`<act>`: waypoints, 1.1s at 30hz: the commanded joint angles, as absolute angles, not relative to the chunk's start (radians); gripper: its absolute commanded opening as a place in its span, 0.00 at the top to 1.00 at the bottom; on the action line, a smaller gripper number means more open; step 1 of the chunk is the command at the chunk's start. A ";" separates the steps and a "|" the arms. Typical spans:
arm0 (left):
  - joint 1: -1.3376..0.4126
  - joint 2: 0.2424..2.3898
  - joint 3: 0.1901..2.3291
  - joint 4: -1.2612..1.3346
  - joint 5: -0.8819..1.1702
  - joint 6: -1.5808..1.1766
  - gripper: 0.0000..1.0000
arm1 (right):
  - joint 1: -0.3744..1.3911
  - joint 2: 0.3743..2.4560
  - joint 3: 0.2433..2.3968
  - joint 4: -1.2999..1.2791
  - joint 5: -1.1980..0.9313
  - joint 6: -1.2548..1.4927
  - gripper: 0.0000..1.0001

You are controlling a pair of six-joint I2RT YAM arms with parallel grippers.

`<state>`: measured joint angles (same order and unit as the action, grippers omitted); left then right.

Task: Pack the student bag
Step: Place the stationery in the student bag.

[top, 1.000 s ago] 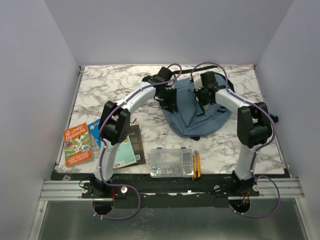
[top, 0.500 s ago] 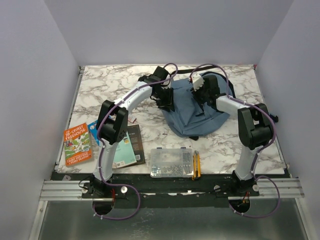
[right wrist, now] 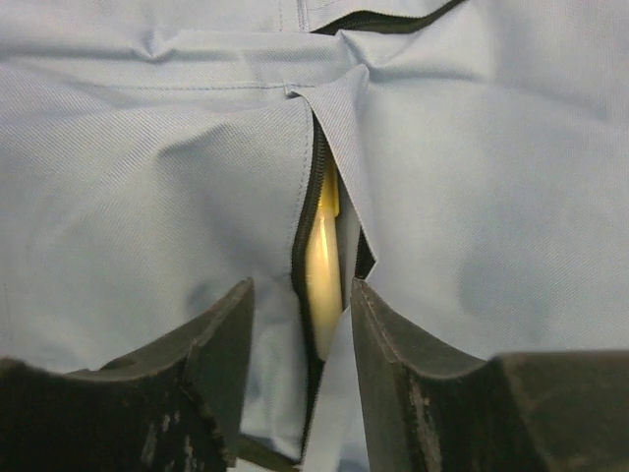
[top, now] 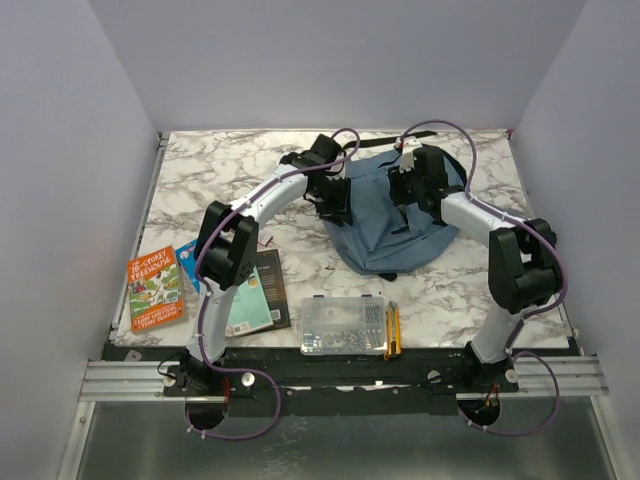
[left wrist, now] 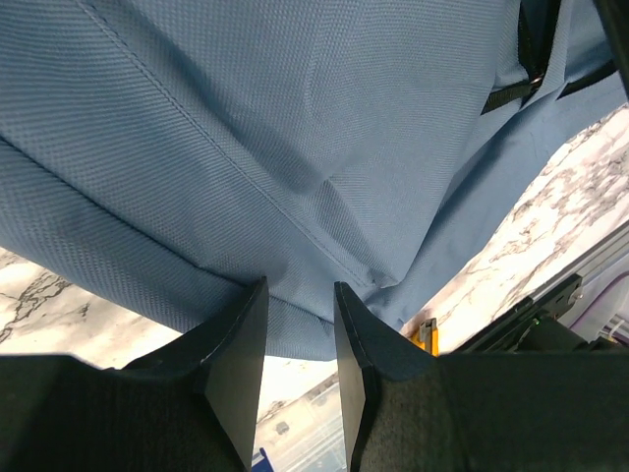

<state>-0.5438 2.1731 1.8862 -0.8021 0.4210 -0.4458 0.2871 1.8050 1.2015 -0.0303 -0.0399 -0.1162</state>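
Note:
The student bag (top: 380, 225) is a blue-grey backpack lying flat at the middle rear of the marble table. My left gripper (top: 335, 205) is at the bag's left edge. In the left wrist view its jaws (left wrist: 300, 295) stand a narrow gap apart over the bag's fabric edge (left wrist: 295, 147), with nothing clamped between them. My right gripper (top: 405, 205) is over the bag's middle. In the right wrist view its jaws (right wrist: 300, 305) are apart, either side of a part-open zip slit (right wrist: 313, 197). A yellow object (right wrist: 324, 265) shows inside the slit.
An orange book (top: 154, 290) and a dark teal book (top: 255, 295) lie at the front left. A clear box of small parts (top: 343, 325) and a yellow utility knife (top: 393, 330) lie at the front edge. Grey walls enclose the table.
My right arm has swung back and to the right, with its gripper still over the bag. My left gripper has shifted slightly along the bag's left edge. More of the bag's far side shows.

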 commanded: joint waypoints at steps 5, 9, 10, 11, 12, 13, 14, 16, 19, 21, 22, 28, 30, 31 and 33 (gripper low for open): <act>-0.551 2.169 1.902 -0.810 0.443 -0.428 0.64 | 0.290 1.815 1.229 -0.082 0.015 0.203 0.88; -0.551 2.163 1.899 -0.811 0.445 -0.428 0.64 | 0.290 1.893 1.293 -0.137 0.065 0.217 0.99; -0.551 2.161 1.899 -0.811 0.445 -0.428 0.64 | 0.290 1.908 1.306 -0.147 0.091 0.216 0.99; -0.551 2.159 1.901 -0.811 0.445 -0.428 0.64 | 0.290 1.921 1.311 -0.151 0.101 0.207 0.99; -0.551 2.157 1.901 -0.811 0.446 -0.428 0.64 | 0.290 1.934 1.315 -0.148 0.102 0.194 0.99; -0.551 2.157 1.901 -0.811 0.448 -0.428 0.64 | 0.289 1.946 1.318 -0.147 0.113 0.187 0.99; -0.551 2.156 1.901 -0.811 0.450 -0.430 0.64 | 0.290 1.964 1.328 -0.156 0.127 0.181 0.99; -0.551 2.155 1.902 -0.811 0.458 -0.431 0.64 | 0.290 1.995 1.351 -0.191 0.187 0.172 0.99; -0.551 2.145 1.901 -0.810 0.468 -0.427 0.64 | 0.289 2.008 1.350 -0.200 0.213 0.172 0.99; -0.552 2.139 1.900 -0.810 0.468 -0.425 0.64 | 0.290 2.002 1.337 -0.189 0.176 0.178 0.99; -0.552 2.137 1.901 -0.810 0.471 -0.425 0.64 | 0.290 2.001 1.330 -0.181 0.138 0.182 0.99; -0.552 2.122 1.898 -0.810 0.480 -0.416 0.63 | 0.289 1.919 1.278 -0.121 0.008 0.241 0.99; -0.552 2.111 1.896 -0.810 0.479 -0.414 0.62 | 0.290 1.897 1.283 -0.134 0.026 0.235 0.99; -0.552 2.107 1.895 -0.810 0.479 -0.414 0.62 | 0.290 1.894 1.293 -0.152 0.040 0.230 0.99; -0.552 2.096 1.893 -0.809 0.480 -0.414 0.62 | 0.290 1.889 1.307 -0.176 0.063 0.221 0.99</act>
<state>-0.5457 2.1643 1.8862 -0.8032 0.4568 -0.4313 0.2924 1.9415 1.2964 -0.1371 0.0570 0.2173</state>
